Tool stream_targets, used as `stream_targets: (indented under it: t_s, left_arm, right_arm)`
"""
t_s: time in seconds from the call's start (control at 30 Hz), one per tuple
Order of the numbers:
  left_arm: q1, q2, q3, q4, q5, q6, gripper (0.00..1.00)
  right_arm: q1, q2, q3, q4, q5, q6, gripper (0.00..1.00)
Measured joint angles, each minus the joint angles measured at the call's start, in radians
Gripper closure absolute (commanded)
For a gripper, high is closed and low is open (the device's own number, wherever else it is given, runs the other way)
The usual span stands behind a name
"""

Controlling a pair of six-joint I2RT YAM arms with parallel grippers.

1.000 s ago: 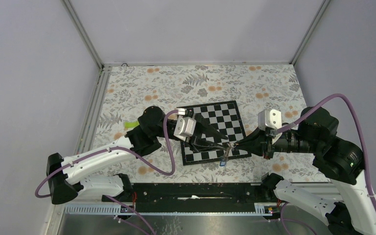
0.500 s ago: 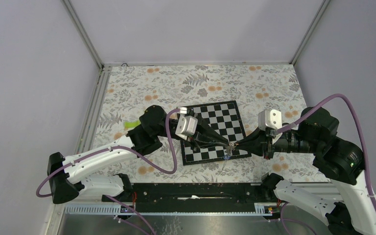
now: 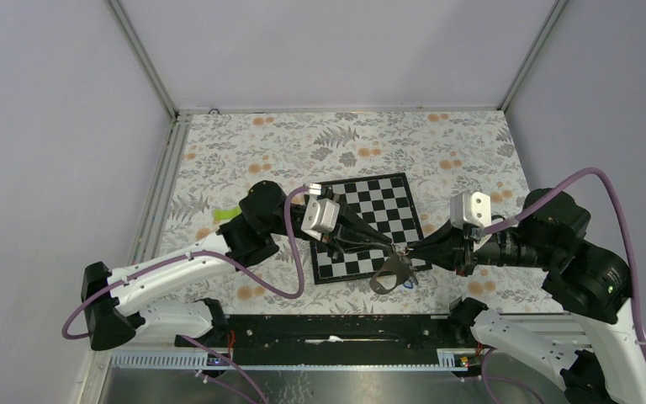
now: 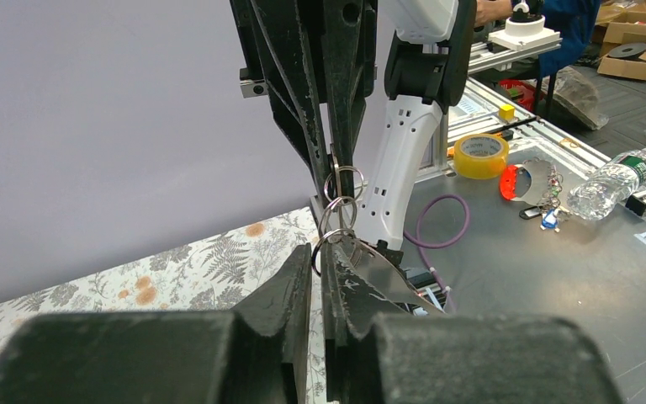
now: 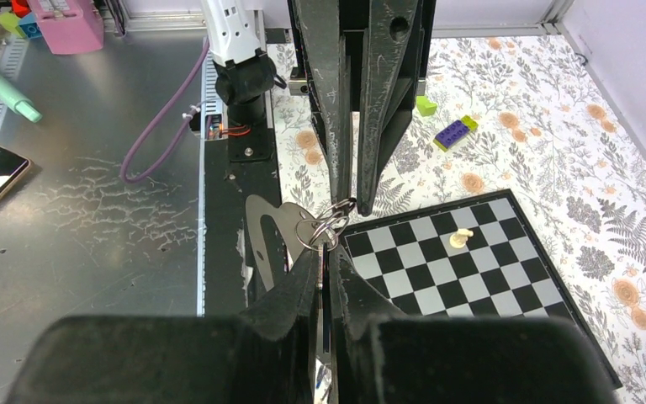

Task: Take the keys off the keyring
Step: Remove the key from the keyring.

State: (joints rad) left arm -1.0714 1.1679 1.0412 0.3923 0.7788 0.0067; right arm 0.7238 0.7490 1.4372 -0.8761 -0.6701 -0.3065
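The keyring hangs between my two grippers above the near edge of the chessboard (image 3: 378,202). Its grey strap loop (image 3: 389,275) droops below them and also shows in the left wrist view (image 4: 387,282) and the right wrist view (image 5: 262,240). My left gripper (image 3: 393,248) (image 4: 320,251) is closing on a metal ring of the keyring. Linked rings (image 4: 341,198) run up to the right gripper's fingers (image 4: 345,101). My right gripper (image 3: 410,249) (image 5: 324,251) is shut on a thin flat metal piece seen edge-on, apparently a key. The left fingers (image 5: 383,109) point at it from opposite.
A pale chess pawn (image 5: 460,239) stands on the chessboard. A lime-green piece (image 3: 224,215) (image 5: 425,105) and a purple-and-yellow brick (image 5: 456,132) lie on the floral cloth left of the board. A black rail runs along the table's near edge.
The right gripper has drawn a little to the right. The grey strap loop now hangs spread out below the two grippers, where only a small dangling bunch showed before.
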Motion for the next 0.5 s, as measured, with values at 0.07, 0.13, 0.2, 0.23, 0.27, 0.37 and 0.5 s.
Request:
stream_targets:
  t_s: [0.07, 0.13, 0.2, 0.23, 0.27, 0.37, 0.5]
  left_arm:
    - [0.000, 0.000, 0.000, 0.000, 0.000, 0.000, 0.93]
    - [0.001, 0.000, 0.000, 0.000, 0.000, 0.000, 0.94]
    - [0.002, 0.000, 0.000, 0.000, 0.000, 0.000, 0.95]
    - [0.002, 0.000, 0.000, 0.000, 0.000, 0.000, 0.96]
    - [0.002, -0.001, 0.000, 0.000, 0.000, 0.000, 0.96]
    - [0.002, -0.001, 0.000, 0.000, 0.000, -0.011, 0.98]
    - [0.002, -0.001, 0.000, 0.000, 0.005, -0.025, 1.00]
  right_arm:
    - [0.000, -0.004, -0.006, 0.006, 0.001, 0.000, 1.00]
    - [0.000, -0.008, -0.011, 0.012, 0.005, 0.000, 1.00]
    - [0.000, -0.011, -0.014, 0.016, 0.007, 0.000, 1.00]
    - [0.000, -0.013, -0.016, 0.020, 0.007, 0.000, 1.00]
    - [0.000, -0.016, -0.019, 0.025, 0.007, 0.000, 1.00]
    - [0.000, -0.029, -0.035, 0.050, 0.014, 0.000, 1.00]
    - [0.000, -0.048, -0.057, 0.081, 0.022, 0.006, 1.00]
